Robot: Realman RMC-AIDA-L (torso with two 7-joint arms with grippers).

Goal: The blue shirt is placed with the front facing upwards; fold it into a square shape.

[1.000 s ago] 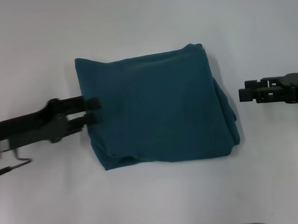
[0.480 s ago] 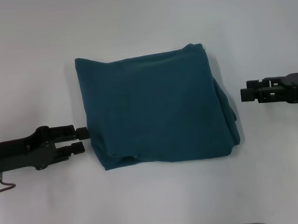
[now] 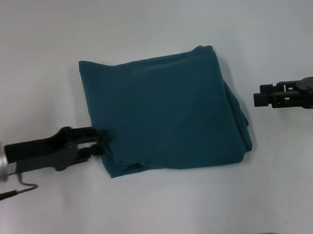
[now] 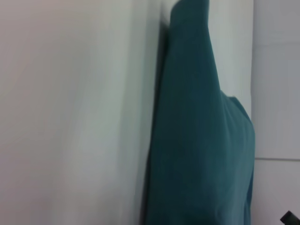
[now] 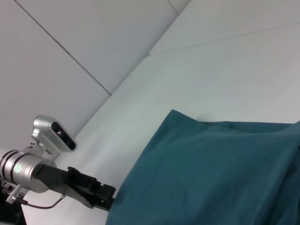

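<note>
The blue shirt [image 3: 166,111] lies folded into a rough rectangle in the middle of the white table, plain side up, with no lettering showing. Its right side has loose bunched layers [image 3: 240,118]. My left gripper [image 3: 103,141] is at the shirt's lower-left edge, open, with its fingertips touching the cloth. The right wrist view shows that same gripper [image 5: 107,198] meeting the shirt [image 5: 211,173] at its edge. From the left wrist, the shirt [image 4: 201,154] appears as a close-up band of cloth. My right gripper [image 3: 257,99] hangs off to the right of the shirt, apart from it.
The white table [image 3: 152,28] surrounds the shirt on all sides. A thin cable [image 3: 13,191] trails from the left arm near the table's left side. White wall panels [image 5: 70,28] rise behind the table in the right wrist view.
The left gripper left the middle of the shirt's left edge, dropped back and toward the front, then came in again to the lower-left edge. The right gripper hardly moved.
</note>
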